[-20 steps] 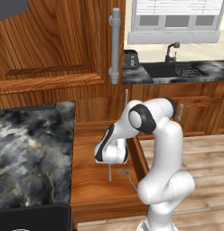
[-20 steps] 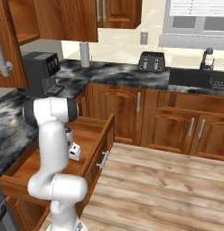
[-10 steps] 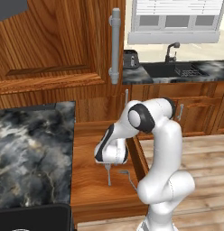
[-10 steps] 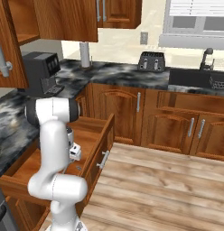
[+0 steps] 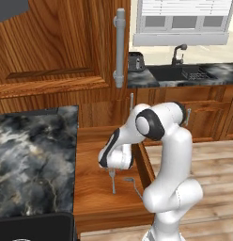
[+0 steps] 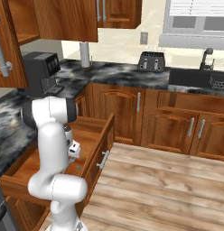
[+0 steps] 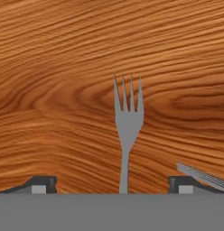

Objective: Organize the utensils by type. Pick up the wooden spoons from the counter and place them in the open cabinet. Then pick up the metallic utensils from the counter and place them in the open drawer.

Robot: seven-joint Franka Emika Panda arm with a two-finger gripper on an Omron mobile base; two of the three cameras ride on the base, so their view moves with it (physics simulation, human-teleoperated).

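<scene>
**Fork set down in the drawer, jaws spread**

Fork (image 7: 128, 122) lies flat on the wooden bottom of the open drawer (image 5: 92, 164), right under the gripper (image 7: 113, 184). In the hand view its handle runs between the two finger tips, which stand wide apart at either side and touch nothing; the hand is released and grasps nothing. That fits a drop-off: the arm reaches low over the drawer so the metal piece ends up on the drawer floor rather than falling from a height.

Its long axis runs straight up the hand view, tines pointing away from the hand and the handle end toward it. From the left base view the fork (image 5: 112, 182) lies lengthwise front to back in the drawer, below the gripper (image 5: 114, 165).

A second thin grey utensil (image 5: 132, 184) rests just beside it to the right, apart from it and angled; its end shows by the right finger tip in the hand view. Judging by that, both metal pieces are now in the drawer.
</scene>
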